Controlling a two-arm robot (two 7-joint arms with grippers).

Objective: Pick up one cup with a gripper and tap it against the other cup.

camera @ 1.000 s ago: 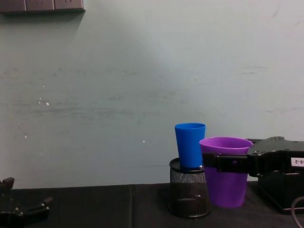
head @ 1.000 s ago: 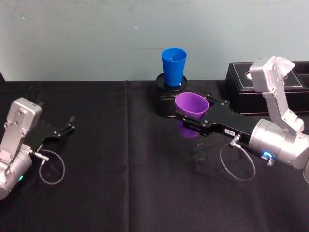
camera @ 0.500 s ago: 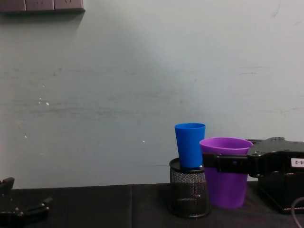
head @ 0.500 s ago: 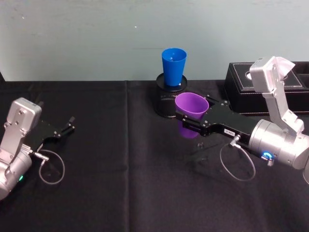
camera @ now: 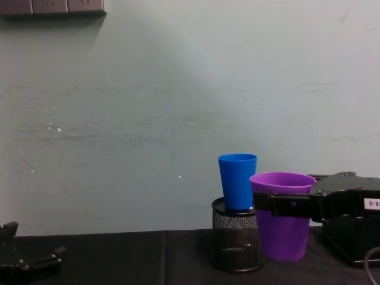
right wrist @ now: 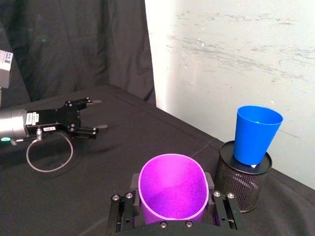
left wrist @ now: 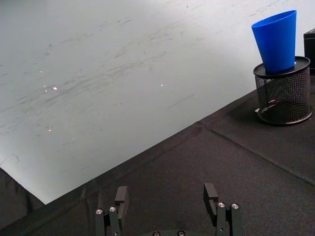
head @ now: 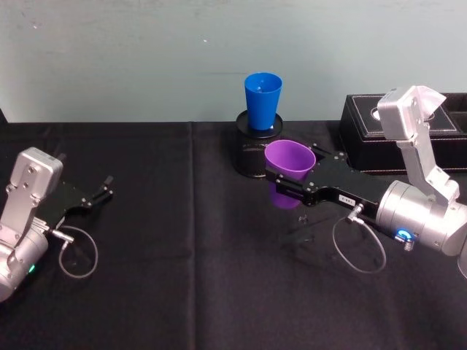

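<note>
The purple cup (head: 290, 157) hangs upright just off the black tablecloth, and my right gripper (head: 287, 176) is shut on it below the rim. In the right wrist view the cup (right wrist: 172, 189) sits between the two black fingers (right wrist: 123, 209). The blue cup (head: 263, 98) stands on a black mesh pen holder (head: 252, 154) just behind and left of the purple one. From the chest the purple cup (camera: 282, 231) shows close beside the blue cup (camera: 237, 181) with no gap. My left gripper (head: 102, 191) rests open at the far left with nothing in it (left wrist: 166, 196).
A black box (head: 365, 131) stands at the back right, behind my right arm. A grey cable loop (head: 359, 248) hangs from the right wrist. The wall rises directly behind the holder. Black cloth (head: 190, 240) covers the table between the arms.
</note>
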